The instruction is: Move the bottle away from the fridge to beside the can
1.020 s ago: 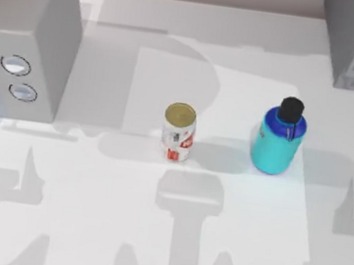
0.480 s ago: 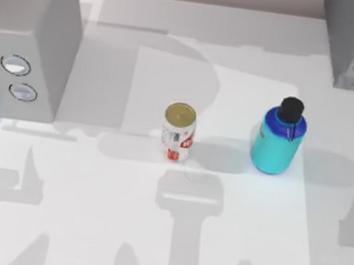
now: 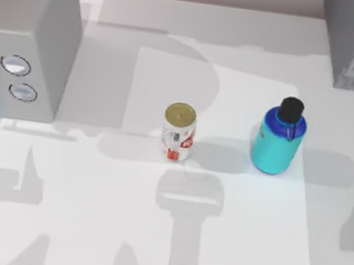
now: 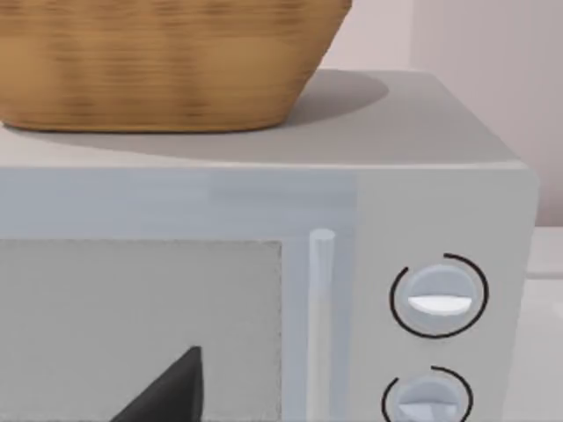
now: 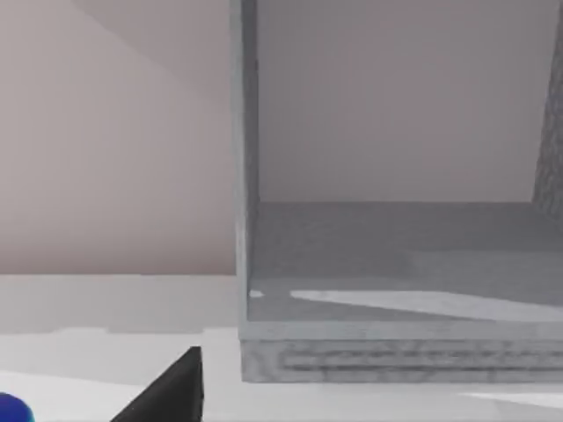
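Nothing on the tabletop (image 3: 227, 244) has moved: the bottle (image 3: 277, 144) still stands toward its right edge, apart from the can (image 3: 178, 132) at centre, so reaching remains the step, jaw state impossible to tell.

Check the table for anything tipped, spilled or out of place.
Nothing stands out. The white can with red markings and the squat cyan bottle with a black cap both stand upright, apart from each other, with no spill around them.
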Robot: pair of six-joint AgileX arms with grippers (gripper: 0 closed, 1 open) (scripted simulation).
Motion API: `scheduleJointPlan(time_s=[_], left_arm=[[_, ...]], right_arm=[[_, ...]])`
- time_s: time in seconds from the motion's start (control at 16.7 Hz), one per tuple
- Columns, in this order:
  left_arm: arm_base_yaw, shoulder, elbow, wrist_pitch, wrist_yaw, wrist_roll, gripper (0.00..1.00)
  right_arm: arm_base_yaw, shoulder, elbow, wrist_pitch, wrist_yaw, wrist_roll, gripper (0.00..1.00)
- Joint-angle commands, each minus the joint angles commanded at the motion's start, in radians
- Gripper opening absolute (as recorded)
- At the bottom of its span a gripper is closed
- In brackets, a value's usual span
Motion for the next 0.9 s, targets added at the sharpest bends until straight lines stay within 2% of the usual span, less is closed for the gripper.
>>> scheduleJointPlan(time_s=[0.6, 0.9], left_arm=[[0.000, 0.000, 0.000, 0.000, 0.000, 0.000, 1.00], [0.000, 0.000, 0.000, 0.000, 0.000, 0.000, 1.00]], right_arm=[[0.001, -0.451, 0.368, -0.871, -0.006, -0.003, 1.00], [-0.001, -0.614, 0.502, -1.179, -0.006, -0.008, 1.00]])
